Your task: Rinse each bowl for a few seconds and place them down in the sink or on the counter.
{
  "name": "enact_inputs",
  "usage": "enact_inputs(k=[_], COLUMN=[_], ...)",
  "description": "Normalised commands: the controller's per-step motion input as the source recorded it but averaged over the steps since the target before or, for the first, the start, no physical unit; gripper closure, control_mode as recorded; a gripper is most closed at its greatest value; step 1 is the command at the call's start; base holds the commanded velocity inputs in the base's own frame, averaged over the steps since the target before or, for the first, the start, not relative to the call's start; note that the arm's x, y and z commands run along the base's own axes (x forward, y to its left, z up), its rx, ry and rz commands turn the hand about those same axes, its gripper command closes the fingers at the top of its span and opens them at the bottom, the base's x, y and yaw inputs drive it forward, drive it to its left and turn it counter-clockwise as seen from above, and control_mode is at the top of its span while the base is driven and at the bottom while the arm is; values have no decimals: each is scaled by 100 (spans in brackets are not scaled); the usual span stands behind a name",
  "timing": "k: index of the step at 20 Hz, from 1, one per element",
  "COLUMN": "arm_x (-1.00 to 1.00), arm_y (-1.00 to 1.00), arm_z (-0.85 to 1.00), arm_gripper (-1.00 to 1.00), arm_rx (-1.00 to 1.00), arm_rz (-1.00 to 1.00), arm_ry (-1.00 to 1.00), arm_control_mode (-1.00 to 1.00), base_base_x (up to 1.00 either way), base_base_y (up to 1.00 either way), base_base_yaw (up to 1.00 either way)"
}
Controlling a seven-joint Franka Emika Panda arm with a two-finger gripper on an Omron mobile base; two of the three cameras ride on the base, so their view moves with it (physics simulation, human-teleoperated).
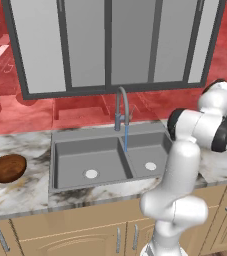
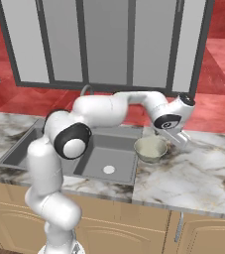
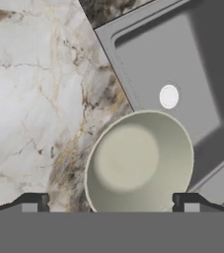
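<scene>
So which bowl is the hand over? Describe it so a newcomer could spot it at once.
Start at the grey double sink in the marble counter. Just past its right rim, on the counter, sits a small round bowl beneath the open hand. It is pale greenish-beige with a cream inside; the other bowl, left of the sink, is dark reddish-brown.

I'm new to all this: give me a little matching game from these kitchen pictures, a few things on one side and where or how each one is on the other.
Things:
1. dark reddish-brown bowl
2. pale greenish-beige bowl
3. faucet
4. gripper

Places or states:
A. on the counter at the sink's right edge
B. open, above a bowl
C. running water
D. on the counter left of the sink

Pairs: 1-D, 2-A, 3-C, 4-B
</scene>
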Motion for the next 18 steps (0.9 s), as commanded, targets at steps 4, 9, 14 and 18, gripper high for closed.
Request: enact_inputs(k=[4, 9, 14, 18], arm_x=[-24, -18, -10, -6], arm_y=[32, 34, 41, 43], arm_z=[29, 27, 21, 20], arm_gripper=[-100, -100, -100, -100], arm_rx=[-10, -12, -12, -11], arm_rz=[0, 0, 0, 0], arm_ry=[-12, -9, -8, -7], arm_control_mode=[-100, -100, -100, -100], base_base_x=[0, 0, 0, 0], base_base_y=[0, 0, 0, 0], base_base_yaw=[0, 0, 0, 0])
